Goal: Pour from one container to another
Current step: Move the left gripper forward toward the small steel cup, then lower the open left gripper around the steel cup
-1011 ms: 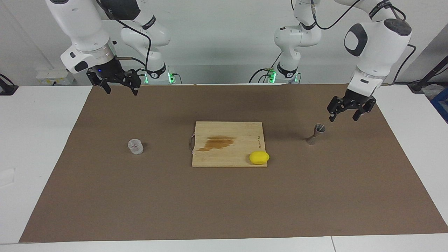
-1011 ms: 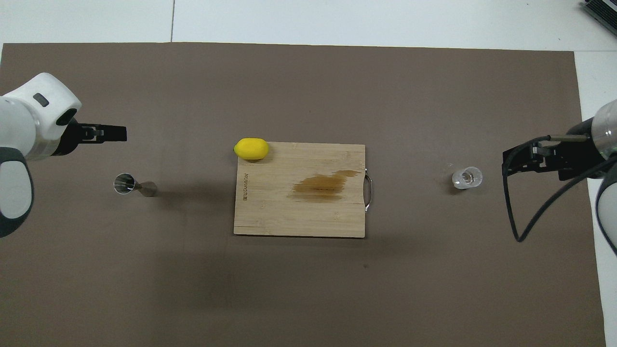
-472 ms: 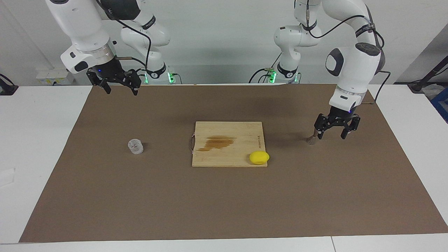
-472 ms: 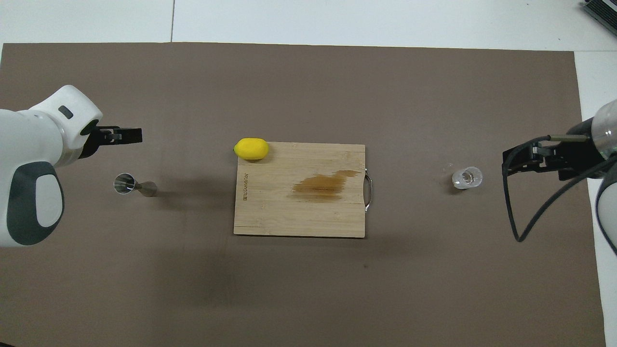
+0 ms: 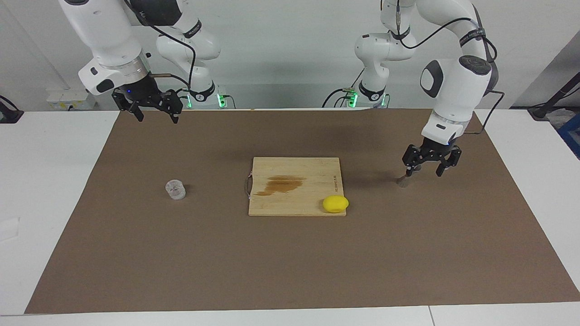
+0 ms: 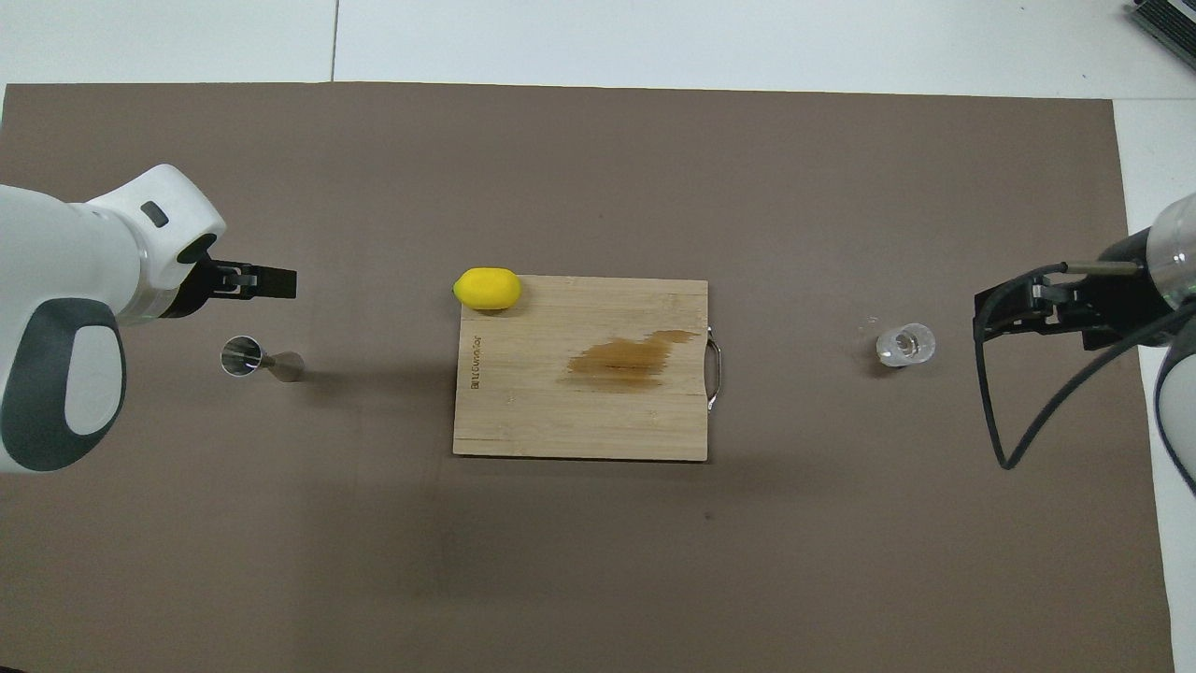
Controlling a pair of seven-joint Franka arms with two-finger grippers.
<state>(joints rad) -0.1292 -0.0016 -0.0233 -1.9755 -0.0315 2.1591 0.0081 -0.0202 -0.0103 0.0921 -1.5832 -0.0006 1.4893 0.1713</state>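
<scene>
- The table (image 5: 54, 190) is white, and a large brown mat (image 5: 290, 262) covers most of it; bare white strips show at both side edges and along the bottom of the facing view.
- A seam between white panels runs through the bare strip at the top of the overhead view.
- A pale grey wall (image 5: 290, 54) fills the top of the facing view, with both arm bases in front of it showing green lights.
- A white socket box (image 5: 70, 99) sits at the upper left of the facing view; dark stands and a blue item show at the right edge.
- A wooden board (image 5: 294, 185) lies mid-frame on the mat, with a brown stain (image 5: 281, 184) on it and a metal handle on its end toward the cup.
- A lemon (image 5: 335, 203) rests on the board's corner, lower right of the board in the facing view.
- The cup (image 5: 175, 189) stands upright on the mat, left of the board in the facing view.
- The jigger (image 6: 261, 359) stands on the mat at centre left of the overhead view, apart from the board.
- The left tool (image 5: 427, 167) hangs well above the mat near the jigger, fingers spread wide and gripping nothing.
- The right tool (image 5: 155, 113) waits in the air over the mat's upper left corner in the facing view, fingers spread and empty.
</scene>
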